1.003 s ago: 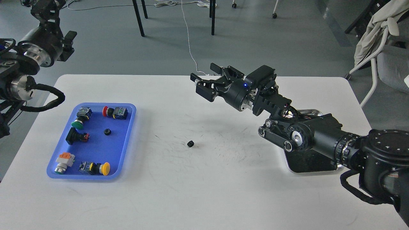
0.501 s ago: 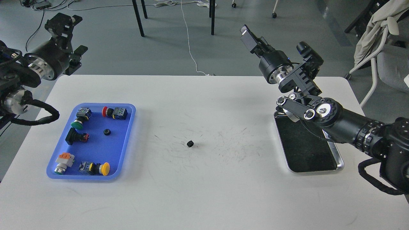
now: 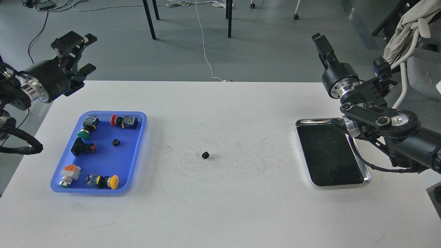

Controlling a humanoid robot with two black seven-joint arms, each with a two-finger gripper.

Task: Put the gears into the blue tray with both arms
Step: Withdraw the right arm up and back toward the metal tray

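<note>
While the broad white counter [image 3: 220, 206] fills most of the view, its matte top is scuffed with fine dark scratches around the middle. The two black arms come next in bulk: the right arm [image 3: 389, 131], jointed and cabled with a silver wrist ring, rises over the far right corner, and its pincer [image 3: 321, 44] points up and away, seen too narrow and end-on to tell how far its fingers stand apart. The left arm [image 3: 31, 84] hangs past the far left edge, and its pincer [image 3: 76, 46] is spread wide, holding nothing.

The blue tray [image 3: 137, 155], shallow smooth plastic with rounded corners and a raised rim, lies flat on the left side. On the right sits a shiny silver metal tray [image 3: 368, 177] with a dark inside.

Inside the blue tray lie several chunky push-button switches [image 3: 102, 181] (yellow, green, red and orange caps among them). One gear [image 3: 115, 142], a tiny black toothed wheel with a centre hole, rests in the blue tray near its middle. The other gear [image 3: 205, 155] lies alone on the bare counter between the two trays, well apart from both pincers.
</note>
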